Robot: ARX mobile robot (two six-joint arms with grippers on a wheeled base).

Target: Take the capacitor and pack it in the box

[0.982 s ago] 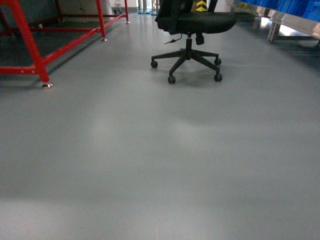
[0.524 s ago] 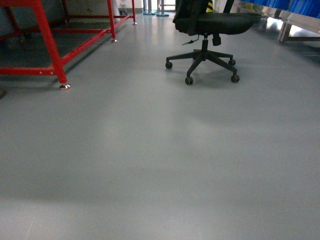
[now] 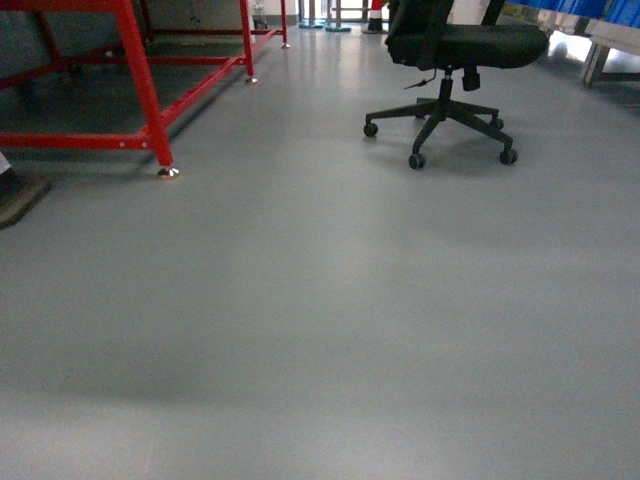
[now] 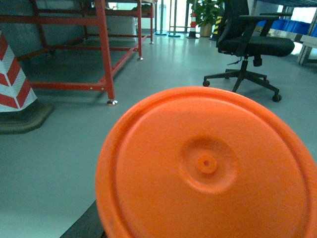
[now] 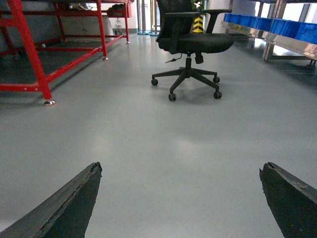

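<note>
A large round orange capacitor (image 4: 208,166) fills the lower part of the left wrist view, its flat end with a small centre nub facing the camera. It hangs above the floor, held by my left gripper (image 4: 198,230). Only a sliver of one dark finger (image 4: 86,224) shows at its lower left. In the right wrist view my right gripper (image 5: 181,168) is open wide over bare grey floor, with nothing between its fingers. The box is out of view. Neither gripper shows in the head view.
A red metal frame (image 3: 150,90) stands at the left and a black office chair (image 3: 450,60) ahead right on the grey floor. A red-and-white striped cone (image 4: 15,74) sits at the far left. Blue bins (image 5: 267,25) line a shelf at the right.
The head view has swung left: the chair and the red frame have slid to the right, and a dark base has come into view at the left edge.
</note>
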